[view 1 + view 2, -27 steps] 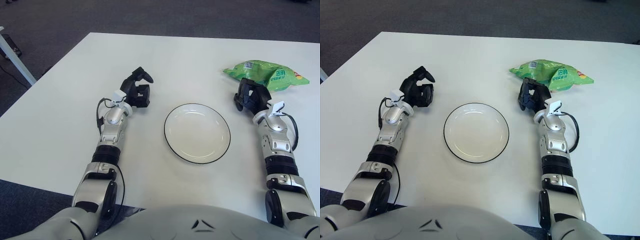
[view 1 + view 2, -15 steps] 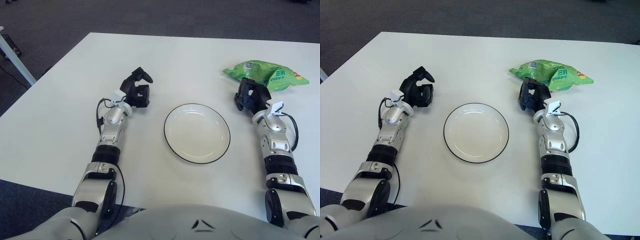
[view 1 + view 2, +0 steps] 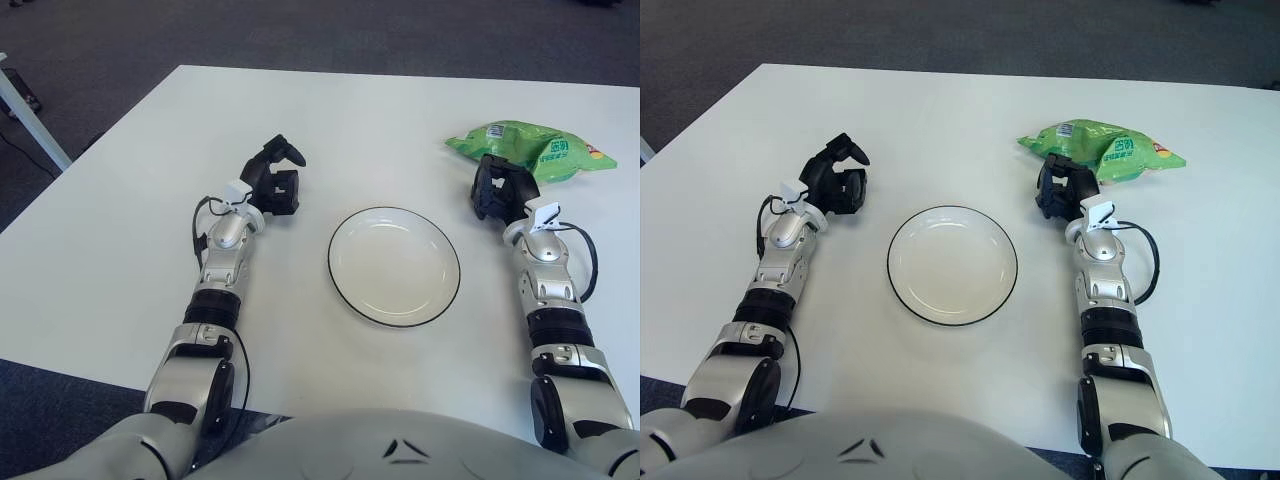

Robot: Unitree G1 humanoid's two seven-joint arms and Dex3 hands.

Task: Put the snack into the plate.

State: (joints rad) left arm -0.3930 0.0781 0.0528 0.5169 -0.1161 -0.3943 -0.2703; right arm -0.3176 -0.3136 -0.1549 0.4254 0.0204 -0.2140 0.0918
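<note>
A green snack bag [image 3: 530,148] lies flat on the white table at the far right. My right hand [image 3: 503,187] sits just in front of the bag's near edge, its black fingers relaxed and holding nothing. A white plate with a dark rim [image 3: 394,266] sits in the middle of the table, left of that hand and holding nothing. My left hand [image 3: 273,179] shows to the left of the plate, fingers loosely curled around nothing.
The white table [image 3: 120,230] stretches wide to the left and toward the far edge. Dark carpet lies beyond it. A white table leg [image 3: 25,105] stands at the far left on the floor.
My right hand has barely moved, still just in front of the snack bag. The left arm has stayed still.
</note>
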